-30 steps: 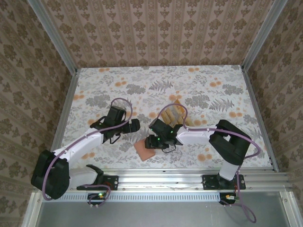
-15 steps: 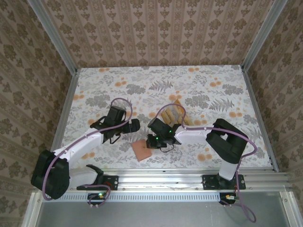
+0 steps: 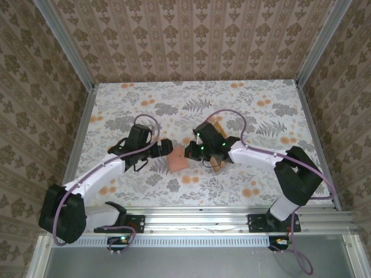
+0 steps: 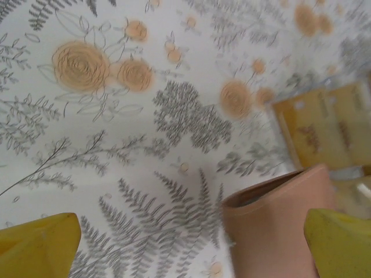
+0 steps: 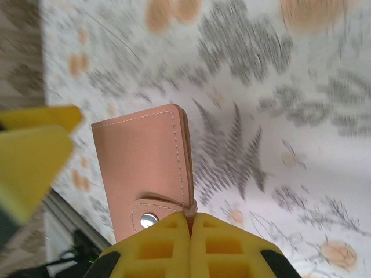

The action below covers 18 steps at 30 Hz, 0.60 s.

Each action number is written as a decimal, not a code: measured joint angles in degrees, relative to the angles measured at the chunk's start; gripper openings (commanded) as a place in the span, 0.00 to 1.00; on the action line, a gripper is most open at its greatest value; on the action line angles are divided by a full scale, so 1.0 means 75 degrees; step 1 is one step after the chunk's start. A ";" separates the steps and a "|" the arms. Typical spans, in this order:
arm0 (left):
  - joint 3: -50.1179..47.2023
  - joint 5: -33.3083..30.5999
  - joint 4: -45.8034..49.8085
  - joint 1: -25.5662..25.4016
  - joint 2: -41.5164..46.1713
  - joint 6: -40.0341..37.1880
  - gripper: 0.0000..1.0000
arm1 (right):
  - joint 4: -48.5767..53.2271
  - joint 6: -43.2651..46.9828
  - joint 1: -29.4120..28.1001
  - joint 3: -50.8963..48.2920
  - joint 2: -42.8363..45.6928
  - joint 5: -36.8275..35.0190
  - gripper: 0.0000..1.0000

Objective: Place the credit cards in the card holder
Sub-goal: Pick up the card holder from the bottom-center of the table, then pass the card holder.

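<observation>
Right gripper (image 5: 190, 223) is clamping fully closed on the card holder (image 5: 145, 168), pinching its edge beside the snap tab. Left gripper (image 4: 188, 248) is gaping wide, gripping nothing, with the card holder sitting just inside its right finger; credit cards (image 4: 324, 124) are lying beyond.

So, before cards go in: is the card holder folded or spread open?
Folded: the card holder shows both covers together, pinched by the right gripper.

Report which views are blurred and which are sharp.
Top external: sharp, evenly lit. Left wrist: thin tan-orange rectangular cards soft at right. Right wrist: floral tablecloth motion-smeared, small salmon-brown leather-like folding wallet crisp, stitching legible.
</observation>
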<state>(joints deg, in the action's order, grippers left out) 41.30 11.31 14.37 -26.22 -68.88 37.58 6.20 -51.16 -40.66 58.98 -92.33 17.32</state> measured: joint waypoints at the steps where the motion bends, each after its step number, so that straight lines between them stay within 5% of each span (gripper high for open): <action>1: -0.0026 0.0289 -0.0236 0.0271 0.0000 0.0166 1.00 | -0.0006 0.0000 0.0117 0.0119 0.0061 0.0041 0.00; 6: -0.0178 0.1396 -0.1457 0.1157 -0.0009 0.0956 0.92 | -0.0117 -0.0085 0.0460 0.0481 0.0105 0.0219 0.00; 18: -0.0175 0.2454 -0.3107 0.1005 -0.0583 0.1845 0.65 | -0.0525 -0.0495 0.0481 0.0775 -0.0280 0.0606 0.00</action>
<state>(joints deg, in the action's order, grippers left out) 39.99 29.71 -8.93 -18.68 -73.25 51.42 2.26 -54.87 -37.06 64.79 -94.43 21.87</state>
